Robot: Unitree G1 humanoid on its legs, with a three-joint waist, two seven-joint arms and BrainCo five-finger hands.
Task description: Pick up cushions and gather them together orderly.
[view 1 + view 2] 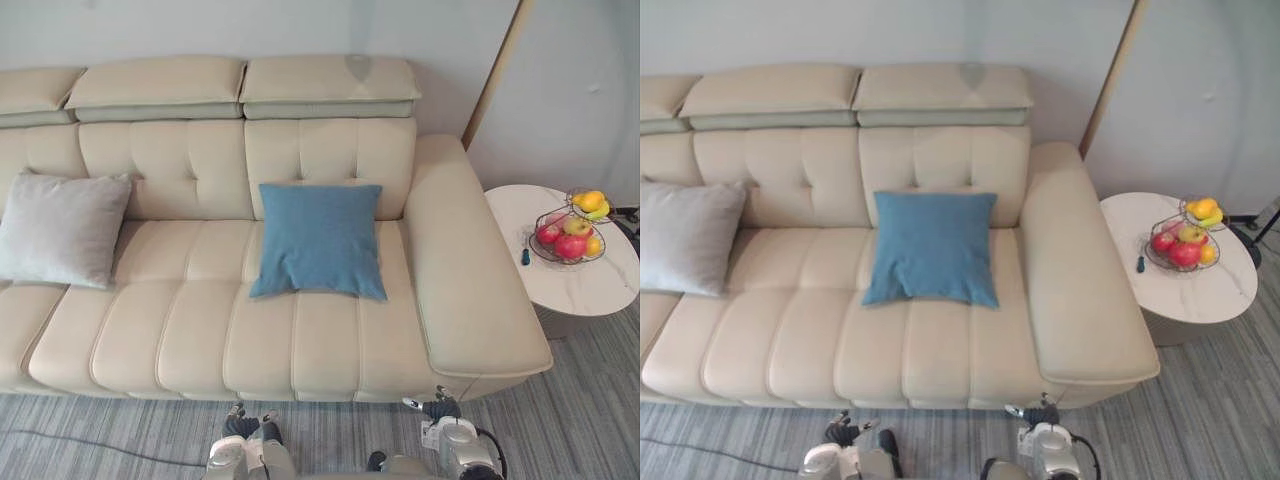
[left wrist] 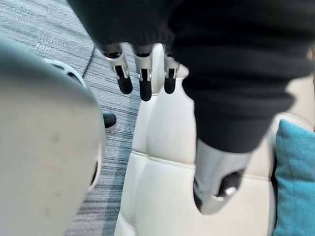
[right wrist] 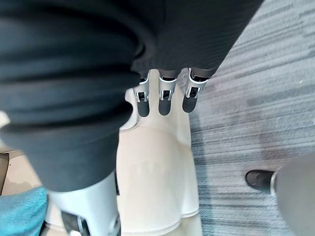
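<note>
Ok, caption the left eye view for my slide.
Square blue fabric cushion and grey cushion apart on cream leather sofa.

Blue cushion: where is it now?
Left eye view: the blue cushion leans on the sofa back, right of centre, next to the right armrest; the grey cushion sits apart at the left end.

A cream leather sofa (image 1: 330, 340) carries a blue cushion (image 1: 320, 240) leaning on its backrest near the right armrest and a grey cushion (image 1: 60, 228) well apart at left.
</note>
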